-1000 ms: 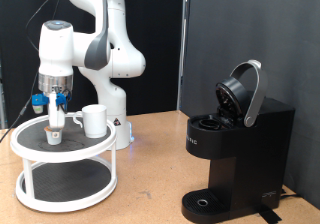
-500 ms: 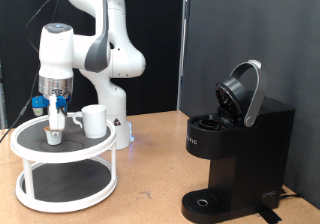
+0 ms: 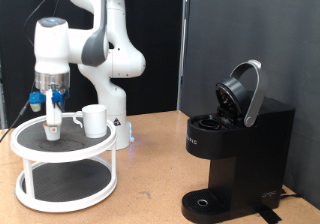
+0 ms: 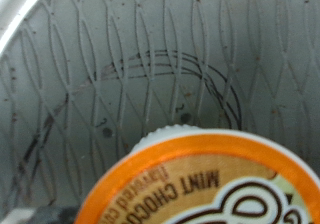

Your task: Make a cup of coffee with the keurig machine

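Wrist view fills with the pod [image 4: 205, 184]: orange-rimmed foil lid, "MINT CHOCO…" legible, close under the camera, dark patterned mat of the tiered stand [image 4: 120, 74] behind it. A fingertip shows there at the bottom left edge, pressed on the pod. Exterior view puts the gripper [image 3: 52, 117] over the exterior view's left side of the stand's [image 3: 25, 137] upper shelf, fingers pointing straight down, with the pod [image 3: 51, 135] right at the tips; the fingers have closed on it. We judge the step in hand as picking up the pod. To do it well we'd want the fingers straddling the pod's body below the rim, squeeze across the diameter, wrist vertical so the foil stays level. The cup [image 3: 94, 119] sits on the same shelf just beside the pod toward the exterior view's right, handle toward the pod, so lateral drift risks a knock. The keurig machine [image 3: 235, 144] stands well apart at the exterior view's right, lid up, brew chamber open, drip base bare.
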{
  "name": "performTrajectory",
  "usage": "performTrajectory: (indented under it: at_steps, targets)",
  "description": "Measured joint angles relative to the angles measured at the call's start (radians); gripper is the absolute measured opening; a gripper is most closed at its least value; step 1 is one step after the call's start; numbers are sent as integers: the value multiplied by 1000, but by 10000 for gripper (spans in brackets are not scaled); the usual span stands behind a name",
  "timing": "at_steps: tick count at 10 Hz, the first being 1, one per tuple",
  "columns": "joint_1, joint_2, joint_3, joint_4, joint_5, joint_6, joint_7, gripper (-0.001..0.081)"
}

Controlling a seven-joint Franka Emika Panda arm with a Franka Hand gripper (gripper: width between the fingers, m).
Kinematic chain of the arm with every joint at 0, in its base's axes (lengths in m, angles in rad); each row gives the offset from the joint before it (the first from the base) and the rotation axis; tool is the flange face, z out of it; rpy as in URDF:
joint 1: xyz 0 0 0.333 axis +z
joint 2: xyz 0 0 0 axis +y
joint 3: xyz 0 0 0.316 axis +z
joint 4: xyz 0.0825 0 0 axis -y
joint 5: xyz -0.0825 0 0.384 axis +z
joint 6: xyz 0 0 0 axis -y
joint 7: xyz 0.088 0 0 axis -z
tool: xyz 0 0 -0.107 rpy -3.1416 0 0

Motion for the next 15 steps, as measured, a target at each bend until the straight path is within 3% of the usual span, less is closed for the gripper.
performTrajectory:
  at_steps: [4, 7, 12, 15]
  targets:
    - [0, -60, 2, 88, 26, -132, -19, 385]
    - [5, -57, 3, 87, 50, -128, -17, 385]
    - [89, -56, 43, 184, 214, -199, -10, 385]
    - [129, -52, 100, 229, 290, -229, 84, 385]
